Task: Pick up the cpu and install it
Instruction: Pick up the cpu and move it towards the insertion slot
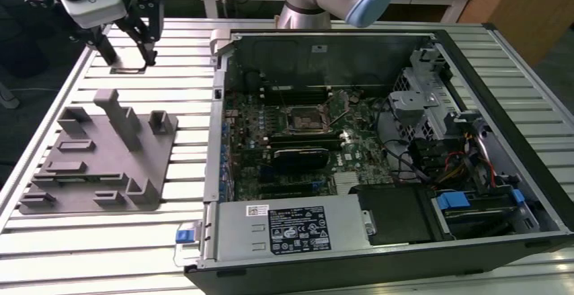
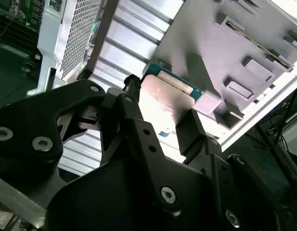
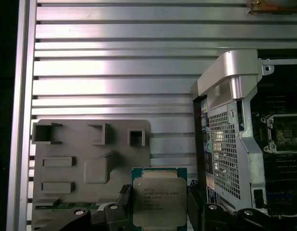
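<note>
Your counter (image 1: 90, 255) of metal slats carries everything here. The open computer case (image 1: 341, 53) lies on the exterior view's right, and the grey plastic block (image 1: 99, 154) sits just beside it on that view's left. Inside the case you can see the motherboard (image 1: 269, 140) with its black-framed socket (image 1: 305, 119) near the middle. I cannot tell from here whether the socket's frame is open to receive a chip. Your claw (image 1: 131, 61) hangs well above the counter past the far end of the block, well apart from the socket. It is closed to a narrow gap with the cpu (image 3: 159, 202) between its fingers (image 2: 187, 132), which press on two opposite edges, metal plate facing up. The chip has cleared the slats.

The grip looks like the weak point, because you hold a thin, smooth plate by its rim alone. A jolt or a fast swing could make it tilt or slide out. The tall side wall of the case stands between the claw and the socket, so a low path could knock the chip against that wall. At the socket itself, a chip that arrives turned or tilted would probably sit crooked. Pressing it down then could damage the contacts.
</note>
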